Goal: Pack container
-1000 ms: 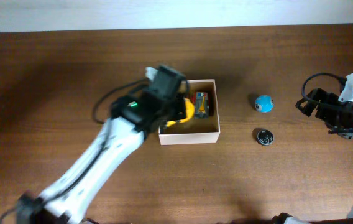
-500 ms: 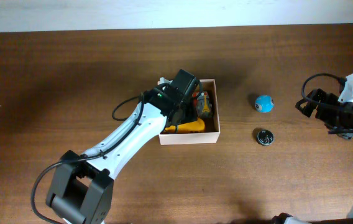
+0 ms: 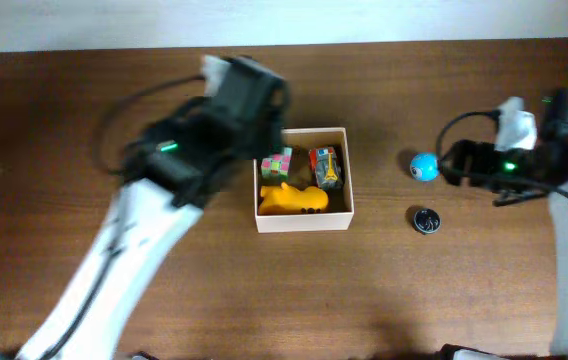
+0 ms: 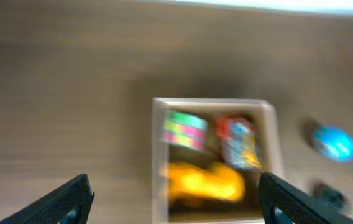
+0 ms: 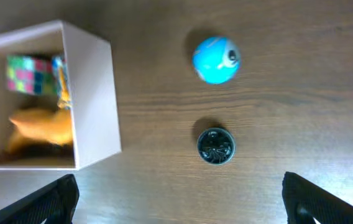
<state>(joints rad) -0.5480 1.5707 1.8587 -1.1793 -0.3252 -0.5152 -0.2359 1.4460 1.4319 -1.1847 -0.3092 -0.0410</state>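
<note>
The container point(image 3: 304, 221) is a white cardboard box in the middle of the table. In it lie a yellow toy point(image 3: 292, 198), a multicoloured cube point(image 3: 276, 163) and an orange-and-blue toy point(image 3: 325, 167). My left gripper point(image 4: 176, 205) hangs open and empty above the box's left wall point(image 4: 158, 155), blurred by motion. Its view looks down on the yellow toy point(image 4: 204, 182). A blue ball point(image 3: 424, 166) and a small black round object point(image 3: 425, 220) lie to the right of the box. My right gripper point(image 5: 183, 202) is open and empty above the table, just short of the black object point(image 5: 215, 146) and the ball point(image 5: 216, 59).
The brown wooden table runs to a pale wall along the far edge. The left arm point(image 3: 134, 240) crosses the table's left half. The right arm point(image 3: 564, 200) comes in from the right edge. The box wall point(image 5: 92, 99) stands left of the right gripper.
My left gripper opened, left the yellow toy in the box and pulled up and back to the left. My right arm swung left towards the blue ball.
</note>
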